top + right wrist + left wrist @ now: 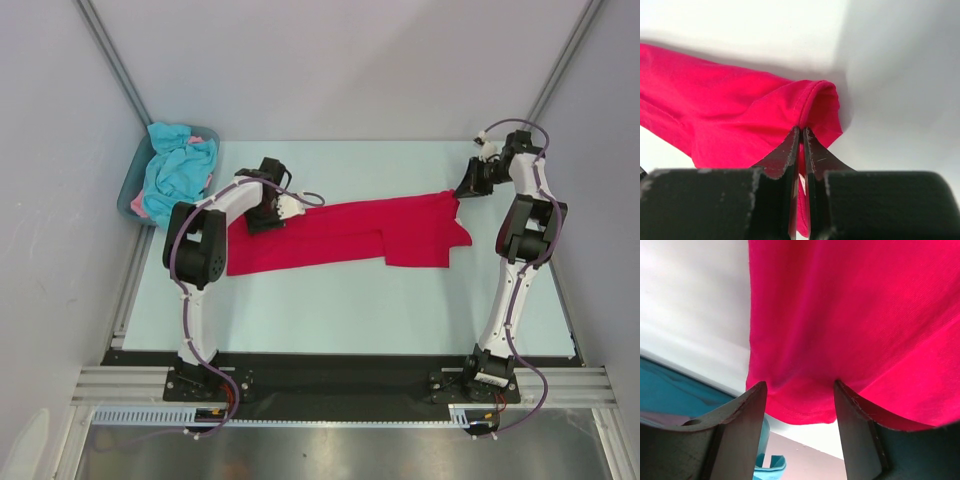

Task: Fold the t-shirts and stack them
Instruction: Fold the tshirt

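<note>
Red t-shirt (340, 228) lies stretched across the table (350, 310), fold unfinished. My right fingers (785, 155) are clamped on its right hem; my left fingers (740, 430) stand apart at its left end. Turquoise t-shirt (175, 180) sits crumpled in the tub (128, 195). Nothing stacked yet.

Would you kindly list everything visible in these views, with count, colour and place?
red t-shirt: one, crimson, stretched across the table's middle.
crumpled t-shirts: count unclear, turquoise with some pink, heaped in the tub.
tub: one, grey-blue, table's far left corner.
table: one, pale, under everything.
left fingers: two, dark, open, at the red t-shirt's left end.
right fingers: two, dark, shut on the red t-shirt's right hem.
</note>
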`<state>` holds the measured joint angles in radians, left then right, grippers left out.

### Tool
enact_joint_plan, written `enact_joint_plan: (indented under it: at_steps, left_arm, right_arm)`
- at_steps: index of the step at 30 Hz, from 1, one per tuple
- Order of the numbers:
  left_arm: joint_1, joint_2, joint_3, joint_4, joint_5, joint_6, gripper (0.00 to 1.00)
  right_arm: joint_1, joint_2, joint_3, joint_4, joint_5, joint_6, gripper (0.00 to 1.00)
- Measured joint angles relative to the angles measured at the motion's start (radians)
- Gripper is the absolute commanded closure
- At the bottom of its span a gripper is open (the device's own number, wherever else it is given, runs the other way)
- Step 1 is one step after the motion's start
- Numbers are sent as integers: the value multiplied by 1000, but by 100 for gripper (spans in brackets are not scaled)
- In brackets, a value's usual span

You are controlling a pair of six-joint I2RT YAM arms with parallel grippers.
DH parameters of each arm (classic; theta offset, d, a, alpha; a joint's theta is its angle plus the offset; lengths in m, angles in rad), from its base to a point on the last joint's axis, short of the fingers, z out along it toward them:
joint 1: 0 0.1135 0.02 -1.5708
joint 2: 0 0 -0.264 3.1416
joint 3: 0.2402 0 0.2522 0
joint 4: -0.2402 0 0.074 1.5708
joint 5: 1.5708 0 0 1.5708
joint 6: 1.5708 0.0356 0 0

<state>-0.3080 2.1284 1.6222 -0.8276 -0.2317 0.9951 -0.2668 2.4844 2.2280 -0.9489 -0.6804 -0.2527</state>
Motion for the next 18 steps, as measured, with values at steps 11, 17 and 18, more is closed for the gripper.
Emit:
enact_joint_plan:
  at_steps: [11, 17, 18]
  left_arm:
    - [-5, 0, 0, 2, -13, 1, 16]
    - [-6, 0, -1, 15, -32, 3, 0]
    - [-6, 0, -3, 21, -36, 5, 0]
  right_arm:
    - [28, 27, 0, 5, 83, -14, 87]
    - [53, 27, 0, 18, 151, -14, 52]
    - [55, 25, 0, 19, 156, -13, 50]
